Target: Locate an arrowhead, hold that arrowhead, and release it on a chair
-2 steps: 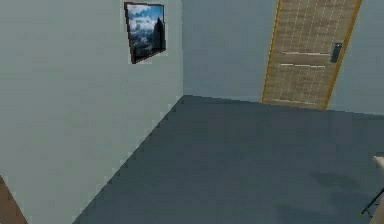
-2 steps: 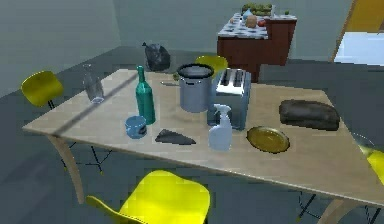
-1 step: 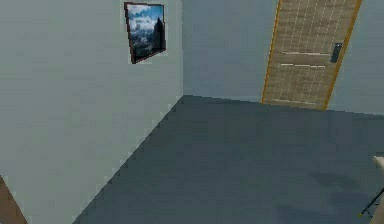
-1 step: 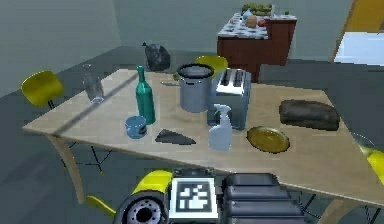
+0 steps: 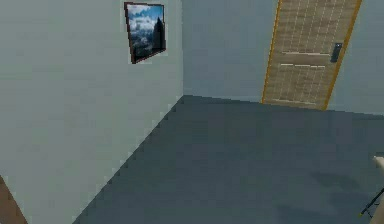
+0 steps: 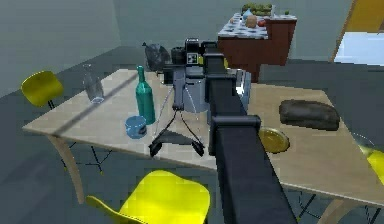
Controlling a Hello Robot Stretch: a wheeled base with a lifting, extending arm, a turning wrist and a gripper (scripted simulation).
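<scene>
Yellow chair (image 6: 165,198) nearest; the gripper (image 6: 178,146) hangs at the wooden table (image 6: 95,120), grip state untellable; probably descend slowly, centred.

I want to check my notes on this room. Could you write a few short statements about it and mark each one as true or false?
1. A teal bottle stands upright on the wooden table. True.
2. The chair at the table's near side is red. False: it is yellow.
3. A framed picture hangs on the wall, to the left of the door. True.
4. The dark loaf lies on the floor. False: it lies on the table.
</scene>
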